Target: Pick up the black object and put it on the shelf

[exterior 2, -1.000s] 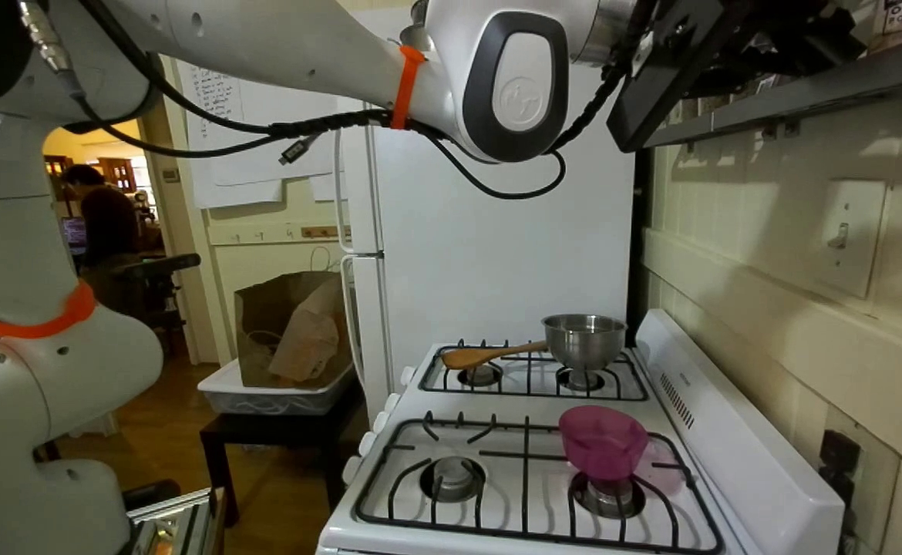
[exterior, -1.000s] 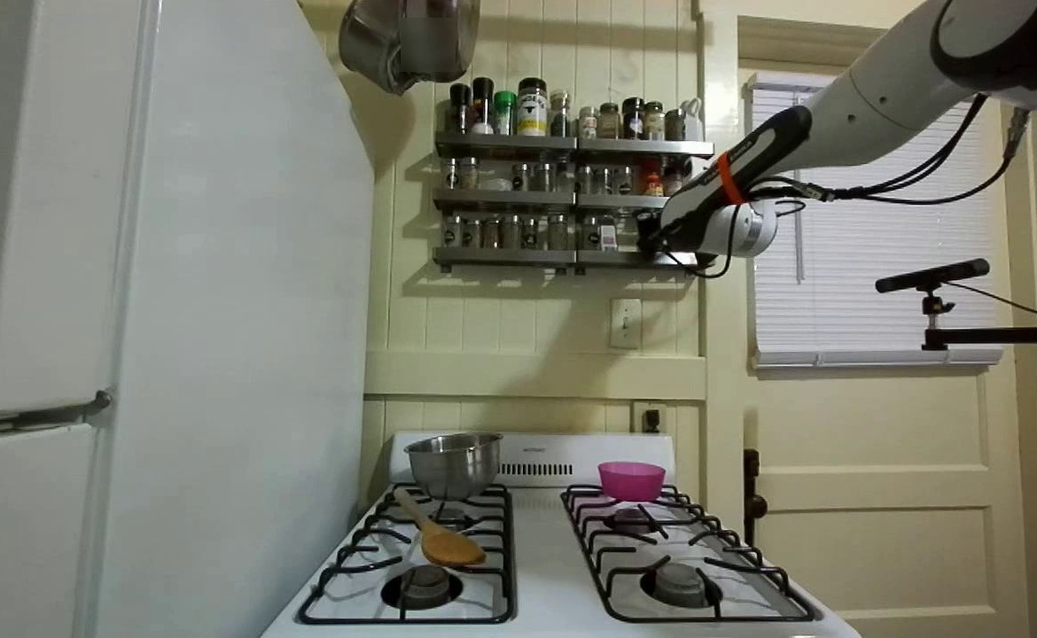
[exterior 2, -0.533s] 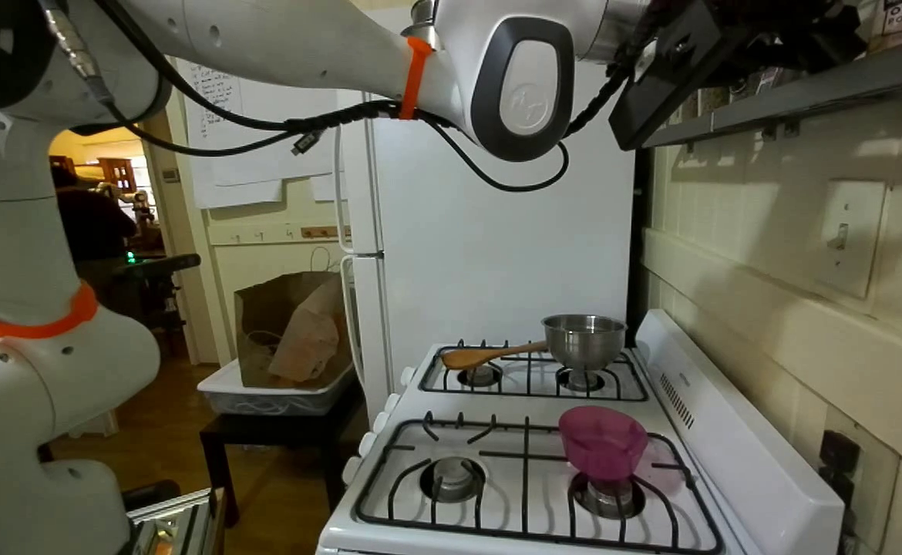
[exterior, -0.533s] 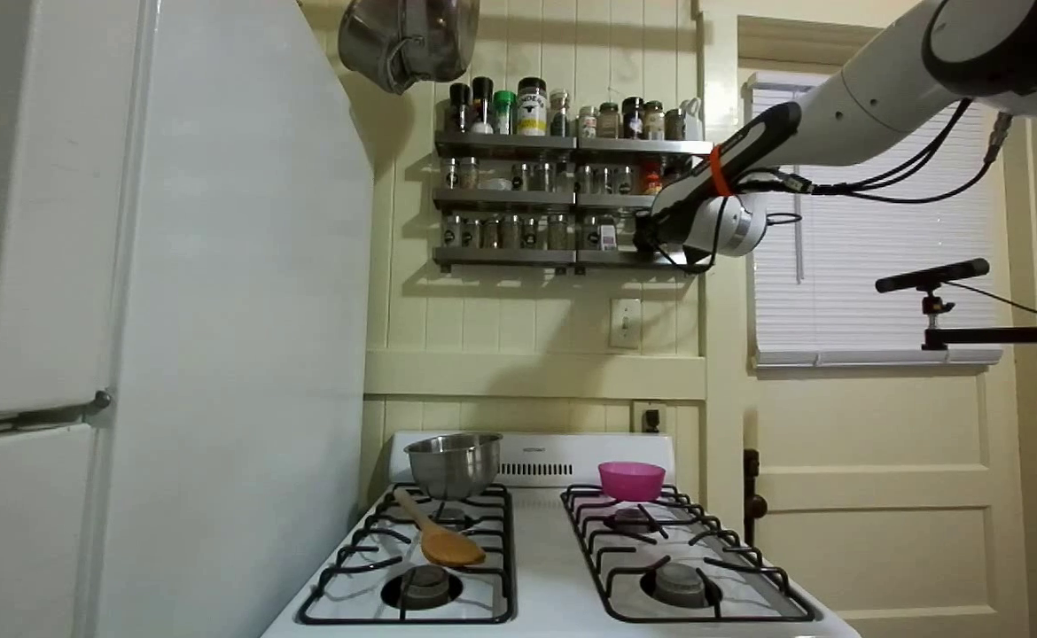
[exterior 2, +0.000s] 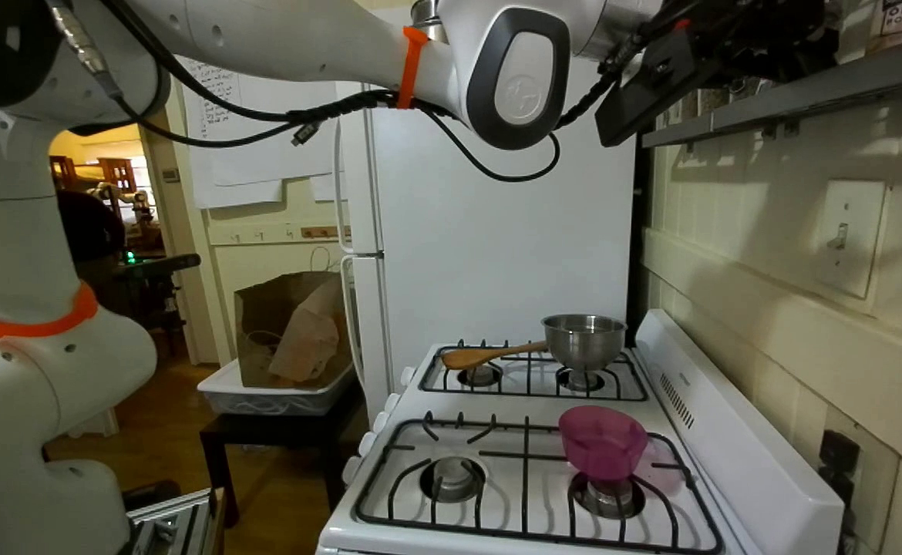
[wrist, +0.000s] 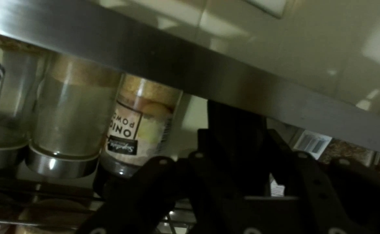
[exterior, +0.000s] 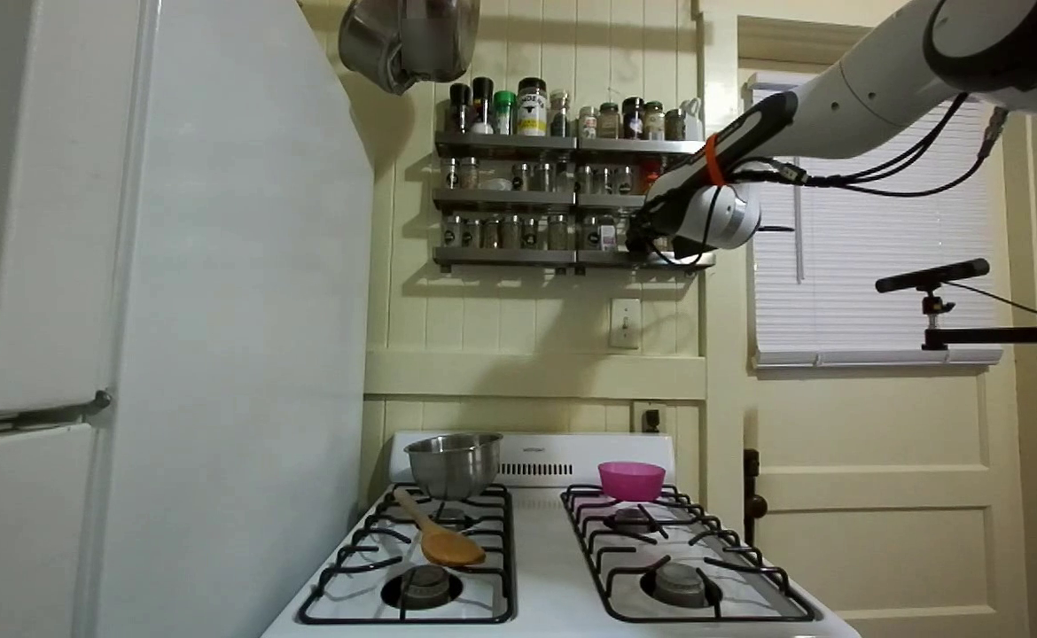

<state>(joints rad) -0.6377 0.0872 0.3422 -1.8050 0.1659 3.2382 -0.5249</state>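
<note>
In the wrist view, which stands upside down, the black object (wrist: 237, 120) is a dark upright shape between the fingers of my gripper (wrist: 237, 139). Both fingers press against its sides. The shelf's metal front rail (wrist: 193, 61) hides its lower end, so I cannot tell whether it rests on the shelf floor. An exterior view places my gripper (exterior: 641, 235) at the right half of the lowest tier of the shelf (exterior: 510, 257). From the side, the dark gripper (exterior 2: 813, 46) reaches in over the shelf edge (exterior 2: 806, 100); the black object cannot be made out there.
An onion powder jar (wrist: 138, 123) and other glass jars (wrist: 76, 110) line the tier to one side of the fingers. A labelled jar (wrist: 313, 143) stands on the other side. Below are the stove (exterior: 536, 540), a steel pot (exterior: 455, 465) and a pink bowl (exterior: 632, 481).
The wrist has shifted a little left along the rack, and drawn back a bit from the wall. The grip looks the same.
</note>
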